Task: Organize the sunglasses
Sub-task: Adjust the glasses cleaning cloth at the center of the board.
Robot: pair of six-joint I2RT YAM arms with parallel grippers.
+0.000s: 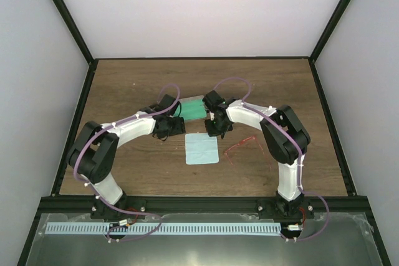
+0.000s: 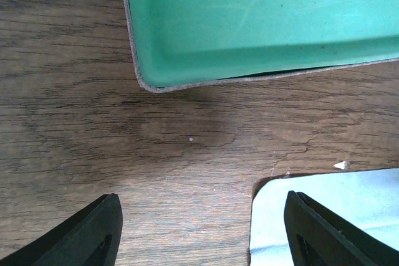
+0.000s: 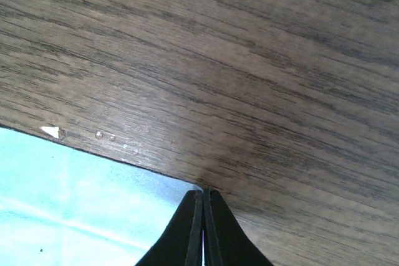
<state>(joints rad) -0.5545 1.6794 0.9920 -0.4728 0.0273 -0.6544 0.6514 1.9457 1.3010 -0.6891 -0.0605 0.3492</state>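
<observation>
The sunglasses (image 1: 240, 146), thin and red-framed, lie on the wood to the right of the light-blue cloth (image 1: 202, 149), below the right arm's forearm. Behind the cloth, the open case (image 1: 193, 109) shows its green lining. My right gripper (image 1: 218, 132) is down at the cloth's far right corner. In the right wrist view it (image 3: 203, 192) is shut, with the corner of the cloth (image 3: 75, 204) pinched at the tips. My left gripper (image 2: 202, 232) hangs open over bare wood between the case (image 2: 262, 23) and the cloth (image 2: 336, 210), holding nothing.
The wooden table (image 1: 124, 91) is fenced by a black frame and white walls. Purple cables loop over both arms. A few small white specks (image 3: 51, 131) lie on the wood beside the cloth's edge.
</observation>
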